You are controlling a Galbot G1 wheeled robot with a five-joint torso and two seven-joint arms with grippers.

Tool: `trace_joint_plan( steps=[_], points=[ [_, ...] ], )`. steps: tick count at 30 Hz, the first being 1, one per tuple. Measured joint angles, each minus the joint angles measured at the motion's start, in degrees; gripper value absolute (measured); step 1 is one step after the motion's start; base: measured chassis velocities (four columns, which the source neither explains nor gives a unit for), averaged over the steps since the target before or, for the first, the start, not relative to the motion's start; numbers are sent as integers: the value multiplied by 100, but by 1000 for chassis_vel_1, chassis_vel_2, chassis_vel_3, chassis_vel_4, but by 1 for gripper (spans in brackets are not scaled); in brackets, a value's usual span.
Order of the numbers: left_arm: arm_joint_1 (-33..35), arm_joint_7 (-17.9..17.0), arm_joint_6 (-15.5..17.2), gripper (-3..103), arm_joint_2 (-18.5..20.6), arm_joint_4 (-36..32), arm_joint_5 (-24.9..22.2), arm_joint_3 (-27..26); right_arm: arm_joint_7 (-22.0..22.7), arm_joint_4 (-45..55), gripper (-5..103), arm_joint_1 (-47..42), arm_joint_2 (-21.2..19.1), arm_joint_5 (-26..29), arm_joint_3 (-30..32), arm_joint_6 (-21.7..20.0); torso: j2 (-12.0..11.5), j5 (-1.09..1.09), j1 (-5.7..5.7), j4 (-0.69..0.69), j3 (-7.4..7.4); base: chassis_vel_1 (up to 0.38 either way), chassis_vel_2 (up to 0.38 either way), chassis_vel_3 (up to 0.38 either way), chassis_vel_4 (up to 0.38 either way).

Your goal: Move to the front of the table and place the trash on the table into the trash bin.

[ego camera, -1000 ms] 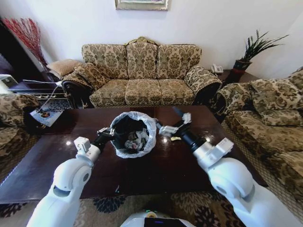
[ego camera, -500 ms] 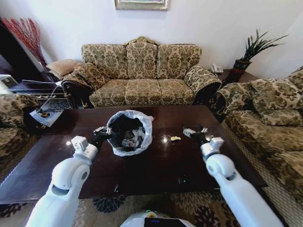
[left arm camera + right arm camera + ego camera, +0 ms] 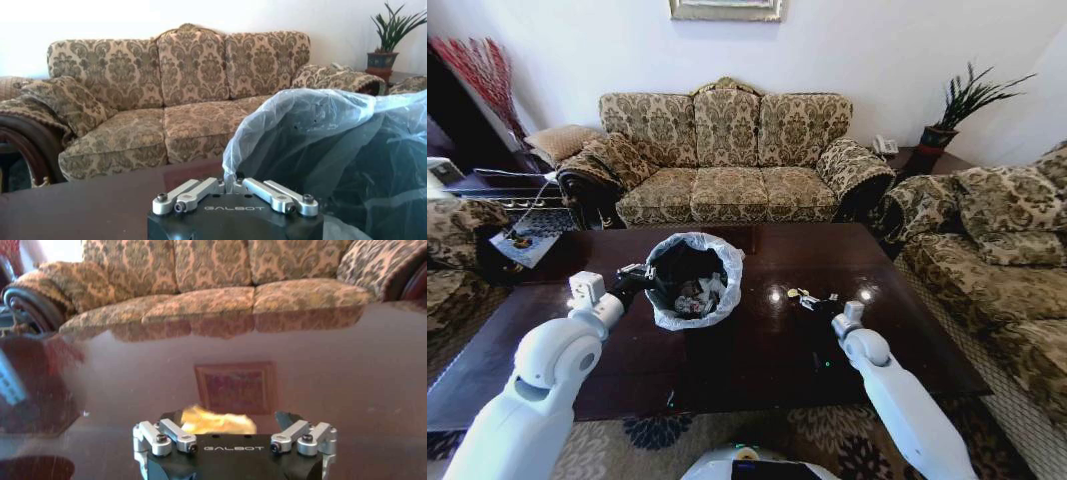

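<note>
While the trash bin on the dark surface already holds several scraps, I see one yellow wrapper left. My right gripper straddles it, jaws apart; my left gripper pinches the bin's bag rim.
</note>
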Motion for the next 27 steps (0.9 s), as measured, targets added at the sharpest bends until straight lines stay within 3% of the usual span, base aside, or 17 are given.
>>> trace_joint_plan(
  steps=[3,4,7,10,11,14,16,18,22,23,27],
  points=[
    [-13,-5,26,1,1,10,-34,-11,-28,-186,79,168,110,-95,-133,9,0,0,0,0,0,0,0,0,0],
    [-13,-5,26,1,1,10,-34,-11,-28,-186,79,168,110,-95,-133,9,0,0,0,0,0,0,0,0,0],
    [-10,-6,28,1,-46,40,-35,7,-29,-362,62,316,173,-250,-257,22,0,0,0,0,0,0,0,0,0],
    [-9,-1,28,1,-70,53,-34,17,-29,-374,62,340,182,-294,-289,22,0,-1,0,-1,0,0,0,0,0],
    [-10,1,28,1,-77,59,-33,22,-30,-374,52,344,182,-303,-298,22,0,-1,0,0,0,0,0,0,0],
    [-28,10,28,1,-111,87,-27,40,-30,-400,35,345,184,-400,-325,29,1,0,-1,-1,-1,0,0,0,0],
    [-31,13,28,1,-119,95,-25,45,-30,-411,35,345,187,-433,-326,44,1,0,-1,-1,-1,0,0,0,0],
    [-38,17,26,1,-145,112,-18,55,-23,-420,24,333,194,-502,-325,76,0,0,0,-1,-1,0,0,0,0],
    [-43,27,24,1,-155,114,-15,61,1,-400,14,313,194,-527,-308,85,1,1,-1,0,-1,0,0,0,0],
    [-46,32,20,1,-163,114,-14,66,36,-361,3,297,193,-541,-287,90,2,2,0,0,-1,0,0,0,0],
    [-47,39,16,1,-190,109,-10,81,247,-278,1,272,165,-534,-262,119,1,1,0,0,-1,0,0,0,0]
  ],
)
